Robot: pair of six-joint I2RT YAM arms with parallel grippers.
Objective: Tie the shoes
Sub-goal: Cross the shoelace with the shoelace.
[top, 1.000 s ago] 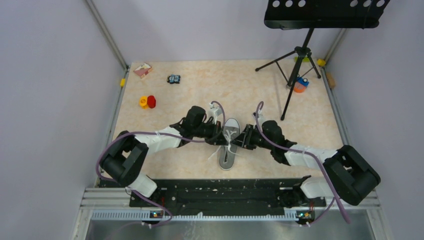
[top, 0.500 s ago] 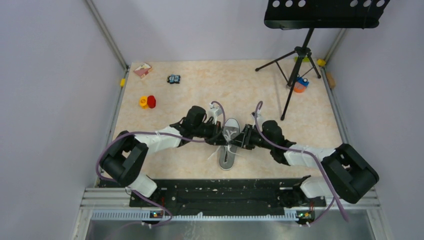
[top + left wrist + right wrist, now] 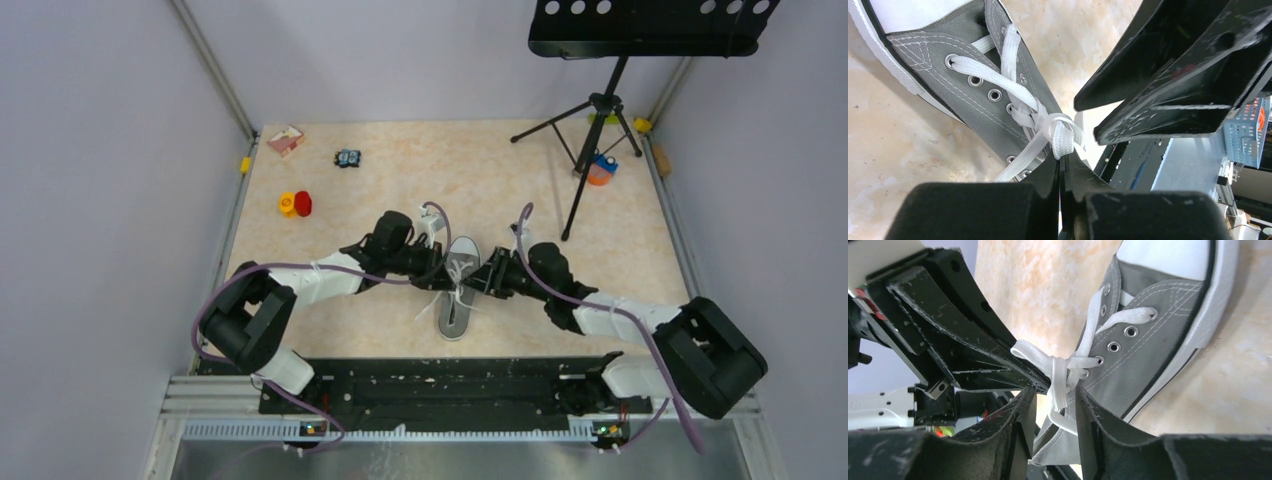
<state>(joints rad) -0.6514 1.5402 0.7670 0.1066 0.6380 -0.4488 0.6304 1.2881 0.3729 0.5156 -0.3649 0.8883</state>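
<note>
Left gripper (image 3: 1062,159) pinches sneaker (image 3: 960,97) lace (image 3: 1058,132); right gripper (image 3: 1055,392) straddles it.

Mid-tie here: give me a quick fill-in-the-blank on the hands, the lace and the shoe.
1. The left hand is ___ on a white lace loop.
2. The right hand is ___, lace hanging inside its gap.
3. The sneaker lies between the hands, toe pointing ___ from the arm bases.
Missing: shut; open; away.

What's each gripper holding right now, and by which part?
Left gripper pinches the white lace of the grey canvas sneaker, at a loop beside the knot. Right gripper grips nothing: its jaws stand apart, a lace strand hanging loose between them.
</note>
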